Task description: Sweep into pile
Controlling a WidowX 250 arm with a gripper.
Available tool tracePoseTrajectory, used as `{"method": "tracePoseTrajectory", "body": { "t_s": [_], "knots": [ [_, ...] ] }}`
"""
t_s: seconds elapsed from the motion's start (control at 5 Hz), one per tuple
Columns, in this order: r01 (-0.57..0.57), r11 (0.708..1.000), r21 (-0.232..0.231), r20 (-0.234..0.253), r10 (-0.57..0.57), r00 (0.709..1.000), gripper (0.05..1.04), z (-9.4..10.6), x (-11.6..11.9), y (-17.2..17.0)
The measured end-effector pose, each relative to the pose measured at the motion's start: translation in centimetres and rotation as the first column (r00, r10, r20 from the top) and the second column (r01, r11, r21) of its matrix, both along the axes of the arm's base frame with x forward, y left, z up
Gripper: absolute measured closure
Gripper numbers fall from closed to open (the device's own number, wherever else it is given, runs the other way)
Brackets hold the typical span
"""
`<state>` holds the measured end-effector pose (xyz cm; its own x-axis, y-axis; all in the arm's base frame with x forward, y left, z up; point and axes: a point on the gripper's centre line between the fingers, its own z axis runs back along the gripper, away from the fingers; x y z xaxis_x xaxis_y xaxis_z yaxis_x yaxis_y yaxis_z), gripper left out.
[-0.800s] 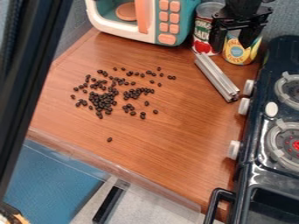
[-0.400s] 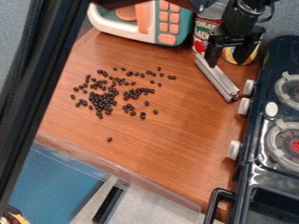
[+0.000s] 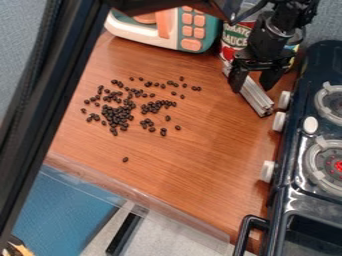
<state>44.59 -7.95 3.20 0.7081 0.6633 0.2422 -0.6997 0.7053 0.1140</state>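
My claw (image 3: 252,88) hangs wide over the metal bar (image 3: 259,101), its two fingers apart on either side and nothing gripped; whether they touch the metal I cannot tell. The bar lies beneath me on the wooden counter (image 3: 194,170), long axis running from eleven to five o'clock, so I judge I must come down square across it before closing. The coffee beans (image 3: 119,116) spread well apart from me, between eight and nine o'clock, with one stray bean (image 3: 125,159) at eight. Close by at three to four, the toy stove (image 3: 278,195) could catch my finger; the red-labelled can (image 3: 234,37) crowds me toward twelve, and the toy microwave (image 3: 194,30) sits at eleven.
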Motion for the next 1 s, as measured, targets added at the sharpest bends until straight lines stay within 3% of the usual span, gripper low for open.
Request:
{"method": "tracePoseTrajectory", "body": {
  "t_s": [0.2, 0.6, 1.0],
  "knots": [
    [-0.009, 1.0, -0.011, -0.001, 0.009, 1.0, 0.13, 0.0, 0.0, 0.1],
    [-0.047, 0.998, -0.038, -0.006, 0.046, 0.999, 0.712, -0.1, 0.0, 0.4],
    [-0.078, 0.997, -0.031, -0.022, 0.077, 0.997, 0.752, -0.6, -0.3, 1.4]
  ]
}}
